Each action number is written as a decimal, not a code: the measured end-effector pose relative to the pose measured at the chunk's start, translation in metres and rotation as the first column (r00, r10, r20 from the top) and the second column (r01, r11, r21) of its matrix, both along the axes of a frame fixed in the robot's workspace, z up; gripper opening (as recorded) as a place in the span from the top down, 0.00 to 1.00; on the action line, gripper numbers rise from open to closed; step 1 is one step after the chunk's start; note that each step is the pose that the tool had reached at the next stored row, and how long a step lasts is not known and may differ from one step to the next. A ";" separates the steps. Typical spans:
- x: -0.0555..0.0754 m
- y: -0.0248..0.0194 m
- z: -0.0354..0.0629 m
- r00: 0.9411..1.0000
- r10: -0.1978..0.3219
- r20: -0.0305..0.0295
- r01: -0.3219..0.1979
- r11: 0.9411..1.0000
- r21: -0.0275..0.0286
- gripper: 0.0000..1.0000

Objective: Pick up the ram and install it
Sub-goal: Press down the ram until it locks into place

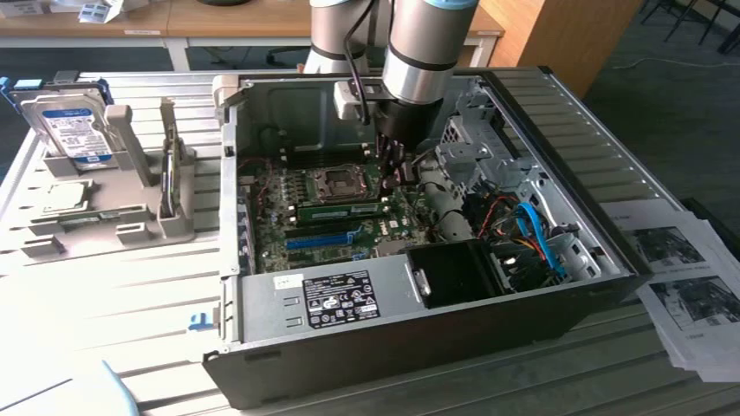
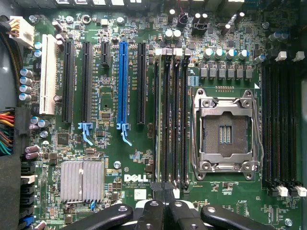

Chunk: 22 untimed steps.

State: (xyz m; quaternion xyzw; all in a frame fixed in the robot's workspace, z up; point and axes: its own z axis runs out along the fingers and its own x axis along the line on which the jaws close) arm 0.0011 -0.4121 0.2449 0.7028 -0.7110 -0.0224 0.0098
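Observation:
A green ram stick [image 1: 341, 209] lies seated in the motherboard's memory slots, between the CPU socket [image 1: 343, 180] and the blue slot [image 1: 318, 239]. In the wrist view the ram [image 2: 159, 115] shows edge-on as a pale strip in the slot bank nearest the blue slot [image 2: 123, 81]. My gripper [image 1: 397, 172] hangs inside the open computer case, just above the board near one end of those memory slots. Its black fingers [image 2: 152, 213] are pressed together, and the gripper [image 2: 165, 211] is shut with nothing visible between them.
The case walls [image 1: 584, 173] surround the board. Blue and red cables [image 1: 538, 234] and a black box [image 1: 457, 273] crowd the exterior view's right. A grey rack [image 1: 127, 227] at the left holds a hard drive [image 1: 72, 130]. Papers [image 1: 694, 286] lie at the right.

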 end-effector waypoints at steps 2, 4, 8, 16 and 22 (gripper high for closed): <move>-0.001 0.0000 0.0000 1.000 0.000 0.000 0.000 1.000 0.000 0.91; -0.004 0.0000 0.0000 1.000 0.000 0.000 0.000 1.000 0.000 0.91; -0.010 0.0000 0.0000 1.000 0.000 0.000 0.000 1.000 0.000 0.91; -0.026 0.0000 0.0000 1.000 0.000 0.002 0.000 1.000 0.000 0.91; -0.041 0.0000 0.0000 1.000 0.000 0.004 0.000 1.000 0.000 0.91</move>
